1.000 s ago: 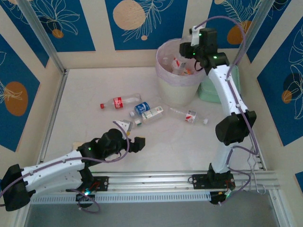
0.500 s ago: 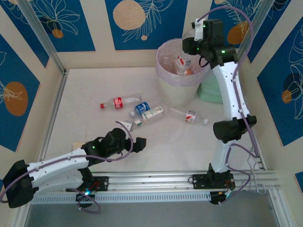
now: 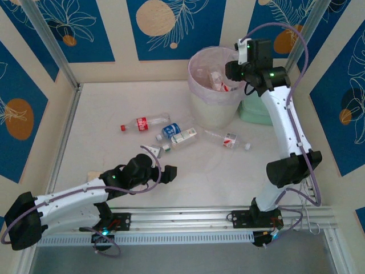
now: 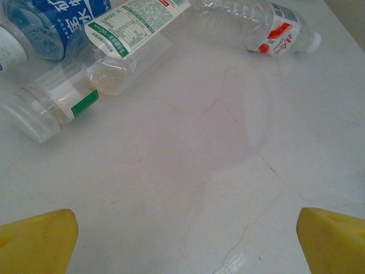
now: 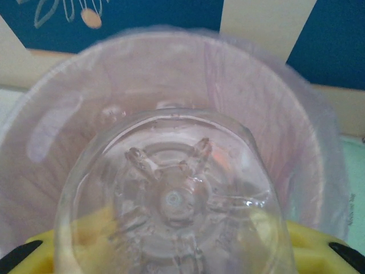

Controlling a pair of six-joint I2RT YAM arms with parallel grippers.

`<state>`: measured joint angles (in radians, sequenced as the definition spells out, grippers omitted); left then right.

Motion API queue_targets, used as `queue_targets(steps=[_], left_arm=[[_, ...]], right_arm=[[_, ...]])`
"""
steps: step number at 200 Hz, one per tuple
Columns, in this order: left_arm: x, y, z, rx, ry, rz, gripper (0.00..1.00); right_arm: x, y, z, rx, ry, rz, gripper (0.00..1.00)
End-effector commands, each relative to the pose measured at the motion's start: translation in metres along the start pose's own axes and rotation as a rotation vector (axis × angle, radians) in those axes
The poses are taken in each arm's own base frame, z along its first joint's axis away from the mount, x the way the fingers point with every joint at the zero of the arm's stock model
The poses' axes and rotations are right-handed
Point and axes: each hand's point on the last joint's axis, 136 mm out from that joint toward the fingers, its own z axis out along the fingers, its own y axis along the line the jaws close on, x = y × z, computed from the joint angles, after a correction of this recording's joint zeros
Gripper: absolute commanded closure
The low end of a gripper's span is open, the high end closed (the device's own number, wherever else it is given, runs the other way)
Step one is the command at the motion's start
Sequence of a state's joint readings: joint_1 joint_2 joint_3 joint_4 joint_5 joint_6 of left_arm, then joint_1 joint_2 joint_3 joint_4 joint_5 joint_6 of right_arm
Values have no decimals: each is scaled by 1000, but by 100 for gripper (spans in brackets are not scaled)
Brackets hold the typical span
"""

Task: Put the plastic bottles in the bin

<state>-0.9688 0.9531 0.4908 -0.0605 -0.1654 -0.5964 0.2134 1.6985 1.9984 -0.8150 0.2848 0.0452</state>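
Gripping bottle [image 5: 171, 194] in my right tool [image 3: 232, 69] over bin [image 3: 201, 101]; centre inside rim, then release. Left tool [image 4: 183, 242] wide open, empty.

- My left arm [image 3: 74, 200] lies low, stretched from its base forward and to the right.
- My left gripper [image 3: 169, 173] points forward with its jaws spread wide; on the wrist camera the yellow fingertips [image 4: 40, 242] sit in the two lower corners.
- My right arm [image 3: 282, 114] rises from its base, elbow out to the right, forearm reaching far forward.
- My right gripper [image 3: 232, 71] is raised, its yellow fingers [image 5: 311, 245] clamped on a bottle [image 5: 171, 200].
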Motion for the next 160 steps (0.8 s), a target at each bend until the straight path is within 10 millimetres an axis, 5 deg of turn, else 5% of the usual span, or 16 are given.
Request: queue_targets(steps=[1,61,114,140,160], left_arm=[[-10,-3,0,16,-23,-6,2],[-10,-4,2,20,-16,-8,2],[-13,-3,2,19,-16,-8,2],[-14,-4,4,23,-13,-11,2],[-14,-4,6,25,-6,-11,2]], right_arm=[[20,4,19,-25,52,20,100],[91,26,80,-92,272,40,100],[156,42,111,-122,451,74,100],[170,53,113,-168,496,107,98],[155,63,103,-239,468,140,90]])
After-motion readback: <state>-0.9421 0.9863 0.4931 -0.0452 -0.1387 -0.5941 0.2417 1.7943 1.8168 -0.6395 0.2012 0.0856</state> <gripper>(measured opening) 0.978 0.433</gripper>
